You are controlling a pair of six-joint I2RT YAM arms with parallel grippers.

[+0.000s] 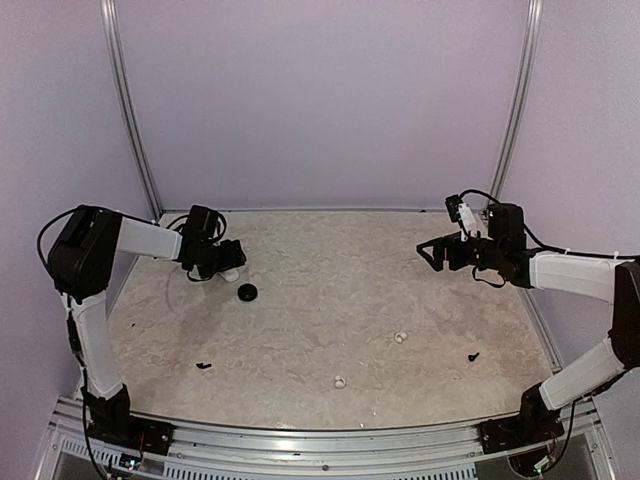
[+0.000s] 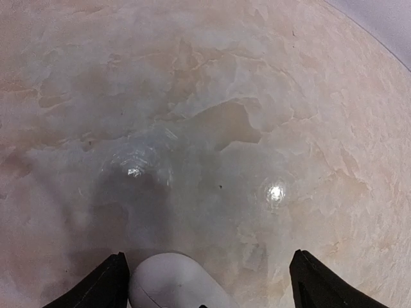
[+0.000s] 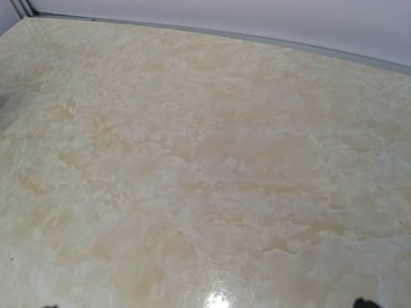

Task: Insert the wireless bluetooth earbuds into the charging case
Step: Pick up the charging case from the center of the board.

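Observation:
The white oval charging case [image 2: 172,282] lies on the table between the fingers of my left gripper [image 2: 209,256]. It touches the left finger [image 2: 106,285], and a wide gap separates it from the right finger [image 2: 321,289], so the gripper is open. In the top view the left gripper [image 1: 222,262] is low at the far left, with the case [image 1: 232,272] a white spot under it. Two small white earbuds lie apart on the near middle, one [image 1: 400,337] to the right and one [image 1: 340,382] nearer the front. My right gripper [image 1: 432,252] hangs open at the far right, holding nothing.
A flat black round disc [image 1: 246,292] sits just in front of the left gripper. Tiny black screw-like bits lie at the near left [image 1: 203,366] and near right [image 1: 473,356]. The right wrist view holds only bare marbled tabletop [image 3: 205,167] and the back wall edge.

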